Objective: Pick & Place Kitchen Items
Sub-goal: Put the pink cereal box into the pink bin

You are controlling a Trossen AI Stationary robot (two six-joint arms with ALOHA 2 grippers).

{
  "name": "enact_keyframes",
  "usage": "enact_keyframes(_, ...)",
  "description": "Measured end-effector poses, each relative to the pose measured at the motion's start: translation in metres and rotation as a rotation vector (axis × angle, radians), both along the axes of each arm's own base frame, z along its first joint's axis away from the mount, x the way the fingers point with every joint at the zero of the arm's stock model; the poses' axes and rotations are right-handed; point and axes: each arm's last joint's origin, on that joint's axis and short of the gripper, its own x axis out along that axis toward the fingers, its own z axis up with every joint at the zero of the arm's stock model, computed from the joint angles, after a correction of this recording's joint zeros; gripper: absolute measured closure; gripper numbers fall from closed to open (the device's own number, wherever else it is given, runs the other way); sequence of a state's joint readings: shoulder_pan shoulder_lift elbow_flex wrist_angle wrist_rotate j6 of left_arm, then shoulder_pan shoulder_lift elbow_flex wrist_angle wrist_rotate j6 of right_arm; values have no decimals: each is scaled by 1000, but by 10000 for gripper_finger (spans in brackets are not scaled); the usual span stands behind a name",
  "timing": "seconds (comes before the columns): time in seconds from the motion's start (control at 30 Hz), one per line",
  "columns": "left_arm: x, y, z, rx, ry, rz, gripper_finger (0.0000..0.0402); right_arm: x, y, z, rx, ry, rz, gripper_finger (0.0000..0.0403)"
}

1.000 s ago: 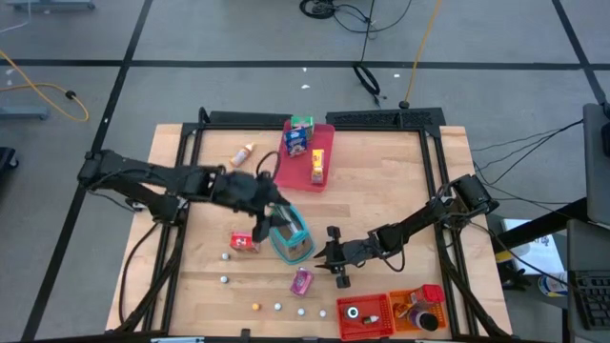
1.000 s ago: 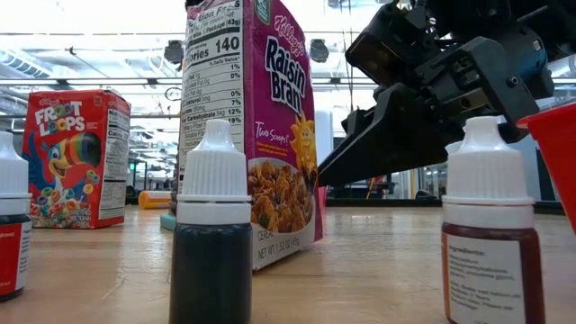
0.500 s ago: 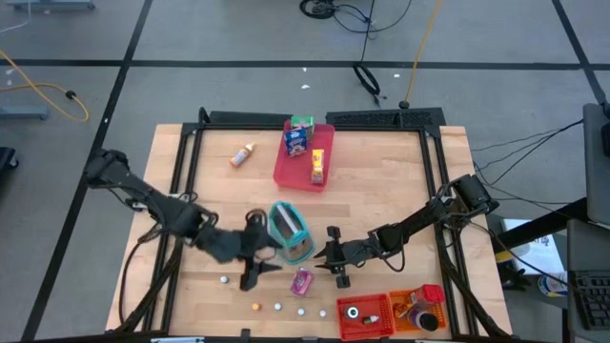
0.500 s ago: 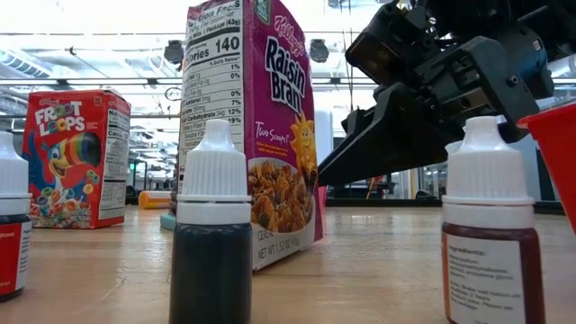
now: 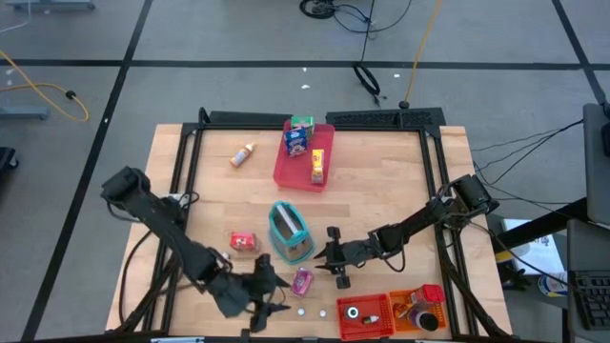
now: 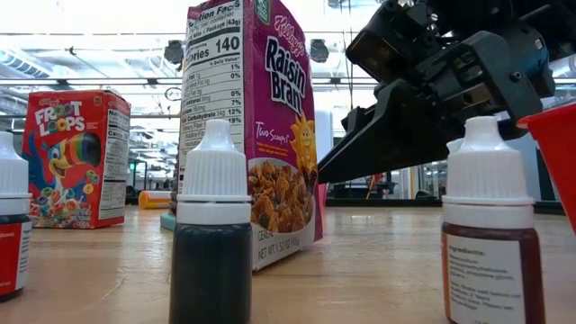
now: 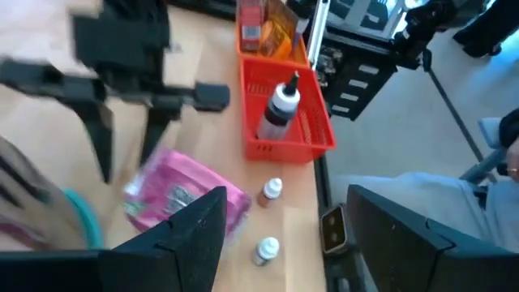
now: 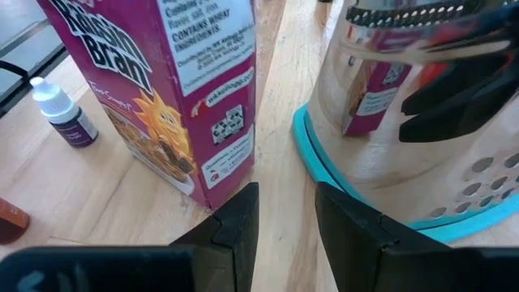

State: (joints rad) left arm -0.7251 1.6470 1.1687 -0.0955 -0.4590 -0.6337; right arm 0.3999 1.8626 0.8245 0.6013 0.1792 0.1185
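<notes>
The left gripper [image 5: 270, 307] is seen spread open and empty at the near edge, hovering by the small dropper bottles [image 7: 266, 251]. The right gripper [image 5: 331, 257] is parked just right of the pink Raisin Bran box [image 5: 302, 281], fingers partly apart, nothing held. The Froot Loops box [image 5: 244, 242] is left of the teal-rimmed grater [image 5: 289, 232], with more items on the far pink tray [image 5: 286, 171].
</notes>
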Motion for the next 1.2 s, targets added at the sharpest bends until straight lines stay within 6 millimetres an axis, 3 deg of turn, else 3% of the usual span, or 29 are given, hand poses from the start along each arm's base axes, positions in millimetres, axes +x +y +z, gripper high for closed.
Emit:
enact_keyframes(0.27,5,-18,-37,-10,65,58,149,0,1,1,3,-7,2,289)
enact_keyframes(0.63,4,-18,-41,64,54,93,149,1,2,2,26,-13,35,289)
enact_keyframes(1.03,-2,-15,-47,28,113,187,149,2,4,5,53,-44,78,289)
enact_keyframes(1.2,2,-19,-62,32,135,196,149,1,7,8,102,-41,169,289)
